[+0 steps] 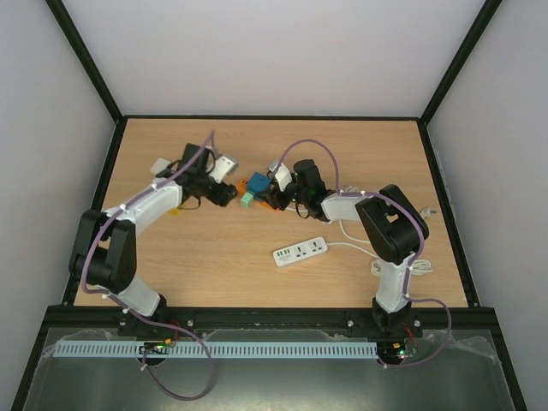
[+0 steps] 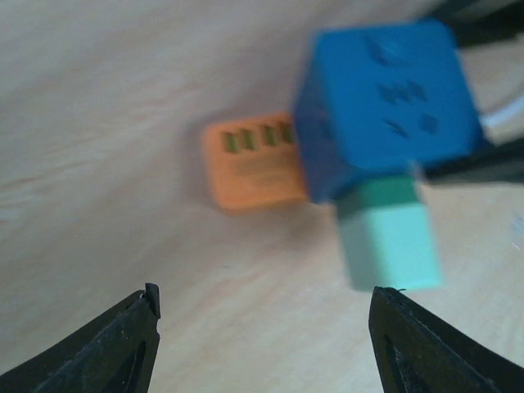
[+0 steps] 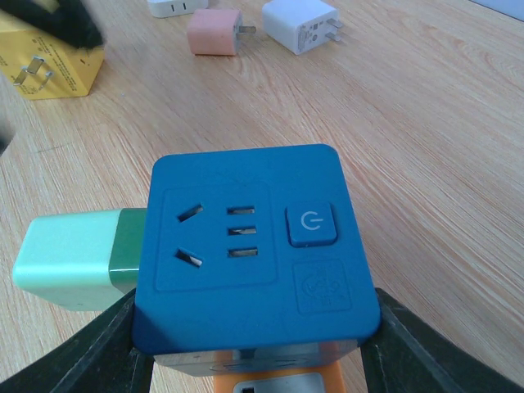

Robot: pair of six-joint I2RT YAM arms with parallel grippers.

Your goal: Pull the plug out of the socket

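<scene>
0 of the pull done, judging by the plug [image 3: 70, 258] seated in the side of the socket [image 3: 254, 254] that faces the left arm. Finds the socket a little left of the counter's [image 1: 214, 265] middle, in the far half, with the right gripper [image 3: 254, 356] on it, jaws clamped on 2 opposite lower sides. Finds the left gripper [image 2: 274, 344] just short of the plug, jaws apart, nothing between.

Leaves 3 moves by this reading: reach, grip the plug, draw it away from the socket.

Offers bare counter toward the left edge for that draw, though with a yellow charger [image 3: 57, 70], pink charger [image 3: 214, 33] and white charger [image 3: 301, 23] lying further that way. Puts an orange block [image 2: 254, 164] under the socket; cannot tell whether touching. Has the power strip [image 1: 301, 251] well apart, toward the near edge.
</scene>
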